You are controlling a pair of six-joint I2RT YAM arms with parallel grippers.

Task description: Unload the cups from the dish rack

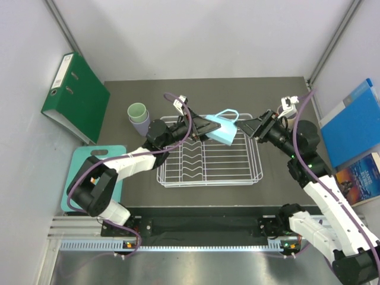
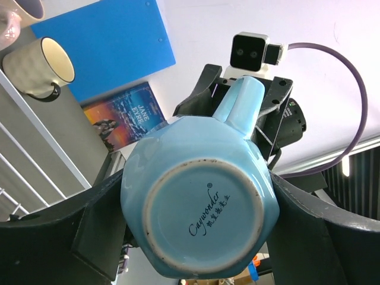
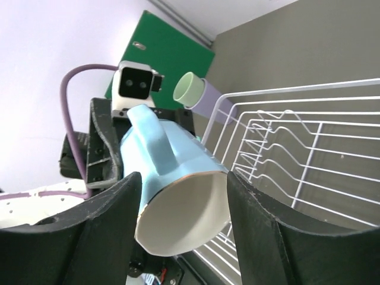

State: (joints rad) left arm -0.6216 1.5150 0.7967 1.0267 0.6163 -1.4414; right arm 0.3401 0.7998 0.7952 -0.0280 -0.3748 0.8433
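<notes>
While the light blue cup (image 1: pixel 224 129) hangs on its side above the far edge of the dish rack (image 1: pixel 237 166), I read my left gripper (image 1: pixel 206 127) as clamped on its base end. Cup features: faceted body, loop handle, pale interior, unglazed foot ring bearing a script mark. My right gripper (image 1: pixel 248 126) has its fingertips just in front of the mouth end, not around it; I cannot tell whether they press the rim. A mint green cup (image 1: pixel 137 110) sits nested in a lavender cup (image 1: pixel 142 126), left of the rack.
</notes>
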